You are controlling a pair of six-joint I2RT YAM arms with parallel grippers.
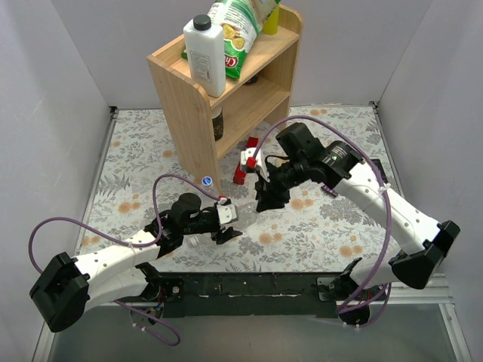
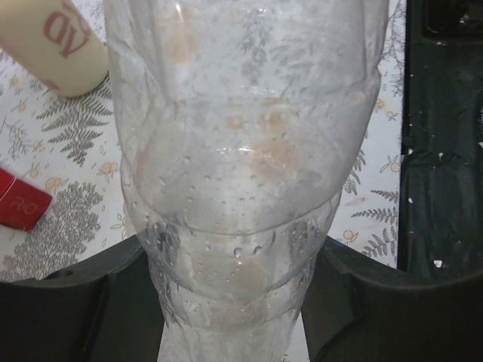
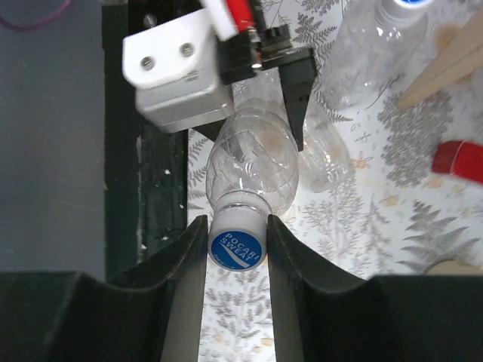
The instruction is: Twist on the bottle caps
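The left tool (image 1: 229,220) clamps a clear bottle (image 2: 241,151), held tilted near the middle of the table's (image 1: 324,226) near edge. The right tool (image 1: 266,200) pinches its blue cap (image 3: 236,246).

Top view: fixed, high and behind the arm bases (image 1: 155,290), tilted down over the whole floral surface (image 1: 324,226) and the wooden shelf (image 1: 189,113) — wide, far from the work. Left wrist view rides on the left tool (image 2: 234,302), looks out along its fingers (image 2: 68,317), so close that the clear bottle (image 2: 241,151) fills most of the frame. Right wrist view sits on the right tool (image 3: 236,226), looks down between its fingers (image 3: 181,279) at the blue cap (image 3: 236,245) — near too. It also catches the left tool on that bottle. All three views share the bottle and the patterned surface under it.
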